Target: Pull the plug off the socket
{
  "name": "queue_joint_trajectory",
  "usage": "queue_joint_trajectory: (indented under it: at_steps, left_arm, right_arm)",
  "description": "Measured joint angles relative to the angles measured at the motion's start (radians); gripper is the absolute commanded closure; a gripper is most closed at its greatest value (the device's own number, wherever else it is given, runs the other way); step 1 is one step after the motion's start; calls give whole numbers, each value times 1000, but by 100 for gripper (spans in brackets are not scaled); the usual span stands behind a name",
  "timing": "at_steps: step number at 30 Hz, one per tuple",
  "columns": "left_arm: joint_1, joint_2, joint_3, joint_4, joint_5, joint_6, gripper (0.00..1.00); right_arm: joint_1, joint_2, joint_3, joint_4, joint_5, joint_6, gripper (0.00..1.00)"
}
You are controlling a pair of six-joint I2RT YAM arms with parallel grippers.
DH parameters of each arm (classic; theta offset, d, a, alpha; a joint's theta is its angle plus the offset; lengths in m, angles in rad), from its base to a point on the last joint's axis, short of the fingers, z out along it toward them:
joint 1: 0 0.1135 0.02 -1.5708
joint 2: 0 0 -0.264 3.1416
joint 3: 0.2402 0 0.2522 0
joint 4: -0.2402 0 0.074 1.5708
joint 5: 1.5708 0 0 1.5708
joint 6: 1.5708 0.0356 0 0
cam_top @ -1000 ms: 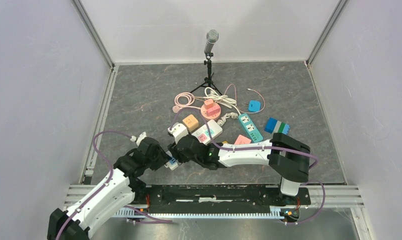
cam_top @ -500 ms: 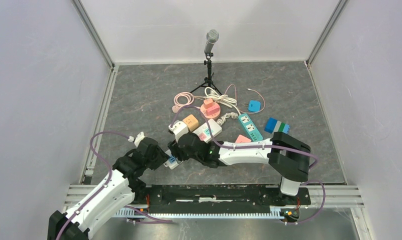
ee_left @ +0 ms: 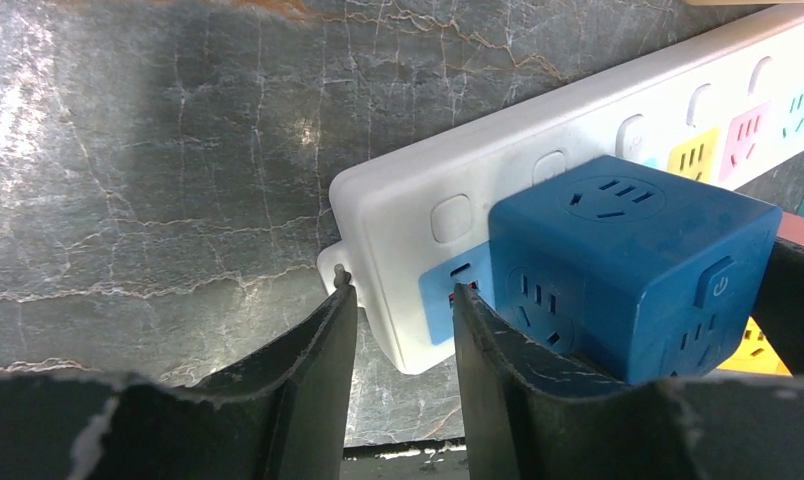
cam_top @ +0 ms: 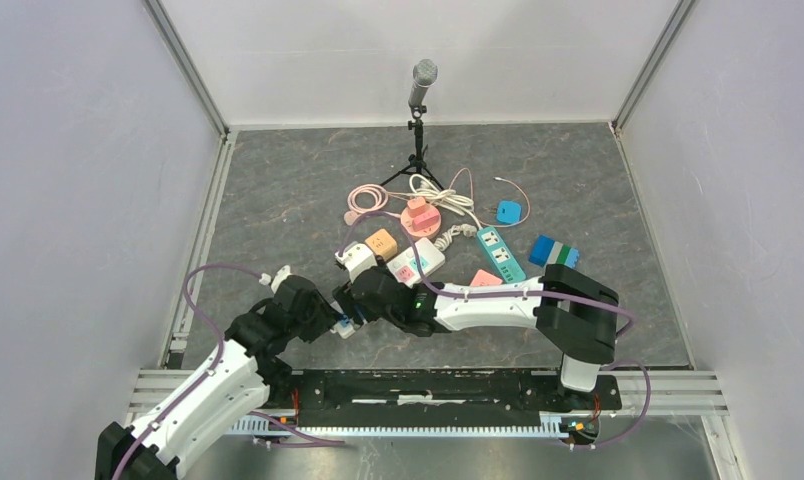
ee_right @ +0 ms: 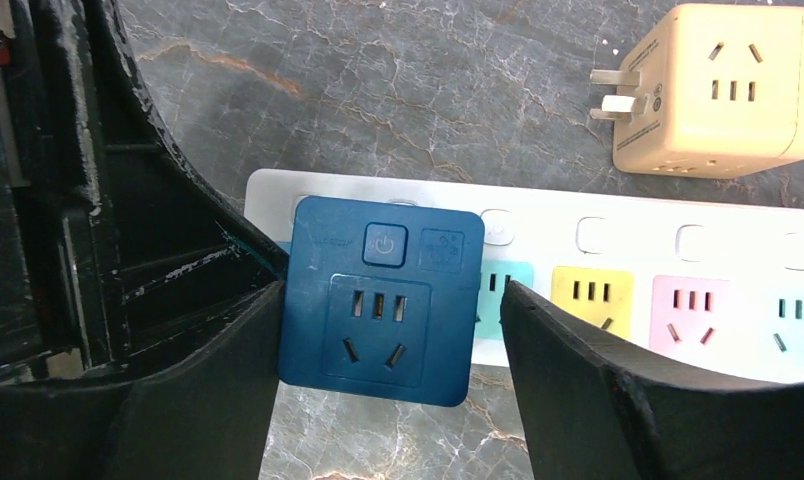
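A white power strip (cam_top: 416, 262) with coloured sockets lies on the grey table. A blue cube plug (ee_right: 378, 300) sits in the socket next to its end one, and also shows in the left wrist view (ee_left: 628, 260) and the top view (cam_top: 345, 323). My right gripper (ee_right: 393, 310) is open around the cube: its left finger touches the cube's side and its right finger stands a little off. My left gripper (ee_left: 398, 300) is open with a narrow gap, its fingertips (ee_left: 338, 300) at the strip's near end (ee_left: 398, 230), beside the cube. Whether it presses on the strip is unclear.
A cream cube adapter (ee_right: 718, 90) lies just beyond the strip. Further back are a pink round socket (cam_top: 423, 218), cable coils (cam_top: 368, 198), a teal strip (cam_top: 500, 253), blue blocks (cam_top: 554, 252) and a microphone tripod (cam_top: 418, 130).
My right gripper has slid slightly left and forward over the blue cube. The strip has shifted a little. My left gripper has barely moved.
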Motion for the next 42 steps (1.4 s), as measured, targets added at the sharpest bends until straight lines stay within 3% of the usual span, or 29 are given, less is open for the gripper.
queue_joint_trajectory:
  at_steps: [3, 7, 9, 12, 33, 42]
  left_arm:
    - [0, -11, 0, -2, 7, 0, 51]
    - [0, -35, -2, -1, 15, 0, 51]
    - [0, -39, -5, -1, 19, 0, 53]
    - [0, -37, -9, -2, 23, 0, 55]
    - [0, 61, 1, 48, 116, 0, 63]
    - [0, 63, 8, 24, 107, 2, 64]
  right_arm:
    - [0, 1, 6, -18, 1, 5, 23]
    - [-3, 10, 25, -40, -23, 18, 48]
    - [-8, 19, 45, -56, -26, 25, 65]
    - [-18, 22, 51, -59, -35, 34, 100]
    - [-43, -85, -150, 168, -132, 43, 100]
    - [43, -78, -99, 74, 47, -21, 100]
